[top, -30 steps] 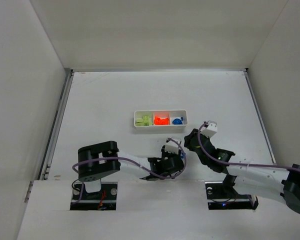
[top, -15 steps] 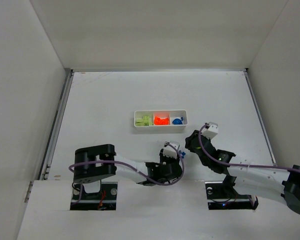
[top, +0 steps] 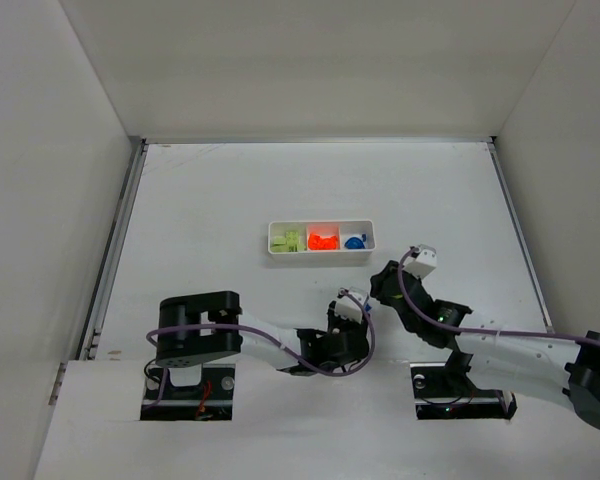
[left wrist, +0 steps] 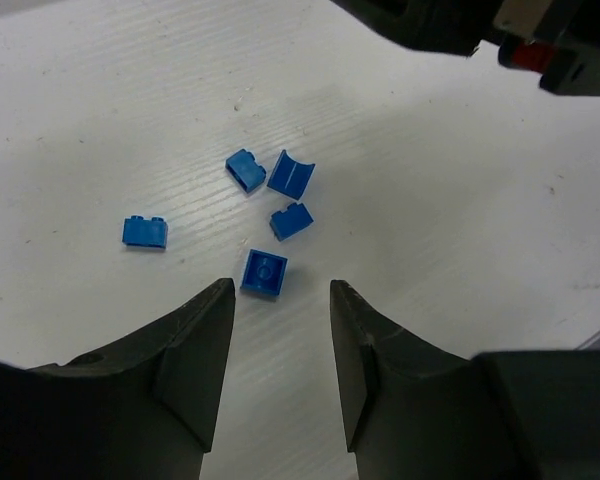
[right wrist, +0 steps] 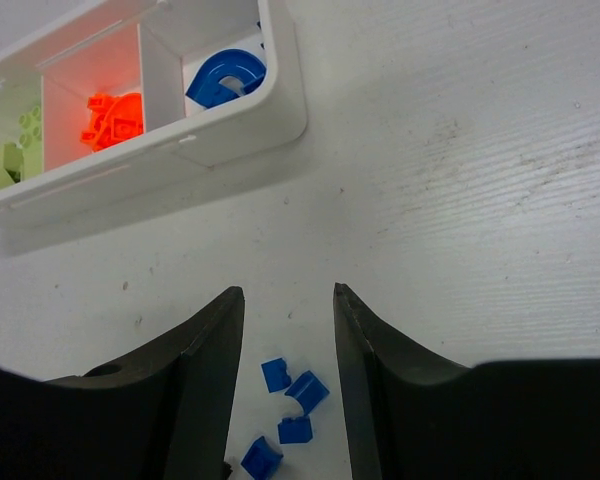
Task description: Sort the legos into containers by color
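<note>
Left gripper (left wrist: 279, 305) has pulled back a touch and spread wider. It's empty, with the nearest blue brick (left wrist: 264, 274) just ahead of its gap, a bit left of centre, squarish, and four more beyond. Right gripper (right wrist: 288, 300) is spread and empty too, but left looks better lined up. The tray (right wrist: 280, 110) sits further out.

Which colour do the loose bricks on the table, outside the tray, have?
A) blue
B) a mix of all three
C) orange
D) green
A: the loose bricks on the table are all blue; the green bricks and orange bricks lie inside the tray.
</note>
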